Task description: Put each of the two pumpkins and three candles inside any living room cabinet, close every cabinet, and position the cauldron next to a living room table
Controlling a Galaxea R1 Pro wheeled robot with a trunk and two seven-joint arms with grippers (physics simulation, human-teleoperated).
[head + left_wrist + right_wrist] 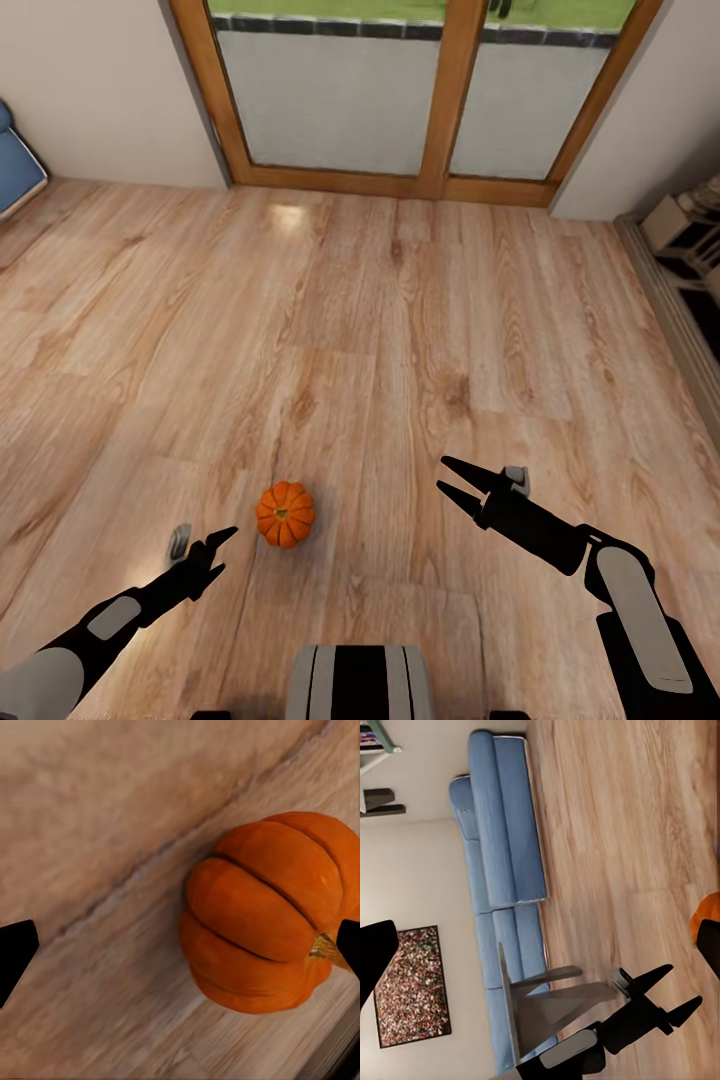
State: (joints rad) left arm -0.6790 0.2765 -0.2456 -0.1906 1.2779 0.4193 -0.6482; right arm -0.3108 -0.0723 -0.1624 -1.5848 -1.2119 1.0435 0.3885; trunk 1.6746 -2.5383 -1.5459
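Observation:
One small orange pumpkin (285,514) with ribbed sides sits on the wooden floor, just in front of my base. My left gripper (224,551) is open, low over the floor, a short way to the pumpkin's left with its fingers pointing at it. In the left wrist view the pumpkin (270,915) looms close, lying toward one fingertip (349,945), and nothing is held. My right gripper (446,474) hangs open and empty to the pumpkin's right, farther off. The right wrist view catches a sliver of the pumpkin (703,916) and the left gripper (671,996). The cabinet, candles and cauldron are out of view.
A wood-framed glass door (420,90) closes the far wall. A blue sofa (506,870) runs along the left wall, its corner (15,165) at the head view's edge, with a grey side table (547,1005) beside it. White objects (690,235) stand at the right.

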